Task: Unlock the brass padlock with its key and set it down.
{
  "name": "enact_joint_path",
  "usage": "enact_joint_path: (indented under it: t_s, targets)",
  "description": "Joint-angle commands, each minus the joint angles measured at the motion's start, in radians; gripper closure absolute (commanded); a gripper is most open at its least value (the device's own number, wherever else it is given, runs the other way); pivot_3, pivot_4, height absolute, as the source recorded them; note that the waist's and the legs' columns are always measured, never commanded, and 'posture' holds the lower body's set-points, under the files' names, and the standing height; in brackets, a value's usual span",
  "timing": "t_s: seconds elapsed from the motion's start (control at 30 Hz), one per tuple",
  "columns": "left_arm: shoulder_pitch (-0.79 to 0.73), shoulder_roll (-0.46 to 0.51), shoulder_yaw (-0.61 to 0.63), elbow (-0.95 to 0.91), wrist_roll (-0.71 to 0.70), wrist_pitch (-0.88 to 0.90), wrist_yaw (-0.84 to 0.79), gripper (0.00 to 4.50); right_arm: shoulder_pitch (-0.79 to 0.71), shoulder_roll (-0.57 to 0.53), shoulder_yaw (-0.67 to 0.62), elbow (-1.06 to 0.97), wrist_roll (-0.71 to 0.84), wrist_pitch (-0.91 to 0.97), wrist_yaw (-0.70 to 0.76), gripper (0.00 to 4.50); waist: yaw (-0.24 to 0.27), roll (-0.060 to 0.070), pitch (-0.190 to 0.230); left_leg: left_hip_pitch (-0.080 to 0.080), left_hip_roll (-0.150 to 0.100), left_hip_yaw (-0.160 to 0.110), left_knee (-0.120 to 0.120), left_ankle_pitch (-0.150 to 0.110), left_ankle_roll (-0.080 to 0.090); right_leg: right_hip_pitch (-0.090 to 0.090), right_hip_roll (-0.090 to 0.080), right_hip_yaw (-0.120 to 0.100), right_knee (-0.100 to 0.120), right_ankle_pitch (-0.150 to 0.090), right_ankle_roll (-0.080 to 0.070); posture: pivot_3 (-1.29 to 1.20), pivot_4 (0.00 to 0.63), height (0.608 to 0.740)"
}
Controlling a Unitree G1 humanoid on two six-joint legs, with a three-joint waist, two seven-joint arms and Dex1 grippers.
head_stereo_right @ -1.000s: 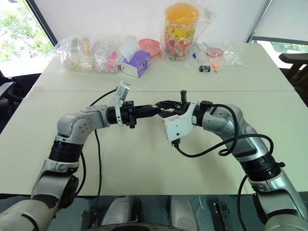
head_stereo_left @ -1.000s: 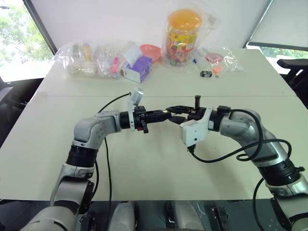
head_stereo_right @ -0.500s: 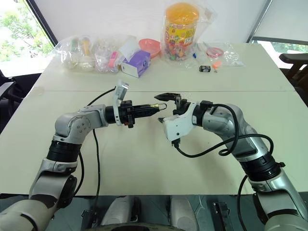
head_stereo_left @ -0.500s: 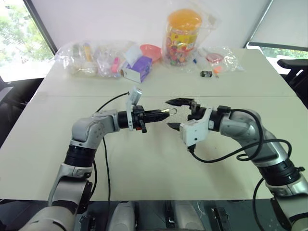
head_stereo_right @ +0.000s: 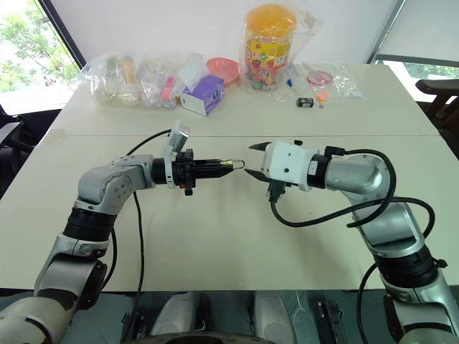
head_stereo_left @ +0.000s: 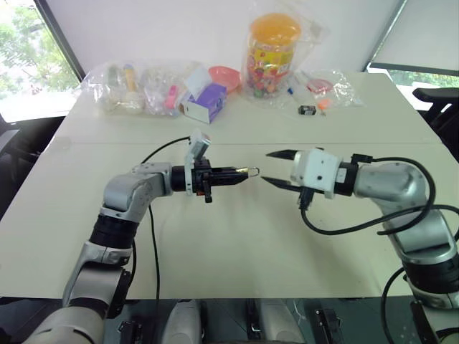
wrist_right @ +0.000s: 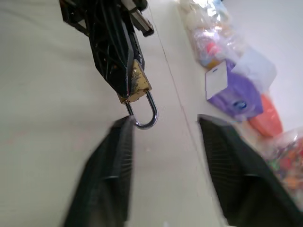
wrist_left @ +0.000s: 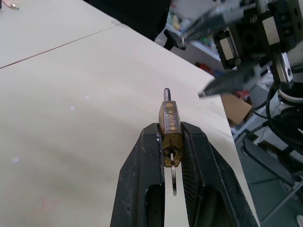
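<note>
Left gripper [head_stereo_right: 215, 169]: its two black fingers are pressed together on the small yellow-brass padlock [wrist_left: 170, 126], holding it by its flat sides above the pale table [head_stereo_left: 237, 244].
Padlock place: in the air near the middle of the table, its thin silvery steel loop [wrist_right: 145, 116] pointing toward three o'clock, at the right gripper [head_stereo_left: 276, 167].
Right gripper: its fingers stand apart, with nothing between them, just beside the loop and not touching it.
Key: a slim silvery key [wrist_left: 173, 175] seems to sit in the bottom of the lock, between the left fingers; I cannot tell its turn.
Loop state: in the right wrist view it looks closed, but this is not certain.
Step in hand: I judge that the right gripper is lining up with the loop, to pull it out of the body.
How to do it well: close on the curved end only, pull straight along the loop's legs, and keep the left grip firm.
Materials: the brass is hard and smooth with small round rivets on its edge, so it can slip; the steel loop is thin and shiny; the finger pads are ribbed.
Far edge, twelve o'clock: clear plastic bags [head_stereo_left: 136, 89] and a jar with an orange lid [head_stereo_left: 273, 54].
</note>
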Motion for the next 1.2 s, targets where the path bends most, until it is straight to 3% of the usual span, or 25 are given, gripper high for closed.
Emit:
enact_joint_path:
  t_s: [0.03,0.47,1.2]
  targets:
    - [-0.036,-0.007,0.001,-0.002,0.008,-0.025,-0.016,4.5,-0.021,0.02,-0.027,-0.061,0.05,0.061,-0.04,4.44,0.0,0.0,0.0,0.0,0.0,0.0,0.0,0.0,0.0,0.0,0.0,0.0,0.0,0.0,0.0,0.0,0.15,0.74]
    - [-0.05,-0.017,-0.001,-0.025,-0.011,0.007,-0.049,4.5,-0.063,0.079,0.036,-0.028,0.046,0.094,-0.143,4.44,-0.001,0.0,0.0,0.0,0.0,0.0,0.0,0.0,0.0,0.0,0.001,0.0,0.0,0.0,0.0,0.0,0.15,0.74]
    - [-0.059,-0.014,0.033,-0.044,-0.039,0.034,-0.051,4.5,-0.024,0.048,0.104,0.083,-0.012,-0.07,-0.101,4.44,0.0,0.0,0.0,0.0,0.0,0.0,0.0,0.0,0.0,0.0,0.001,0.0,0.0,0.0,0.0,0.0,0.15,0.74]
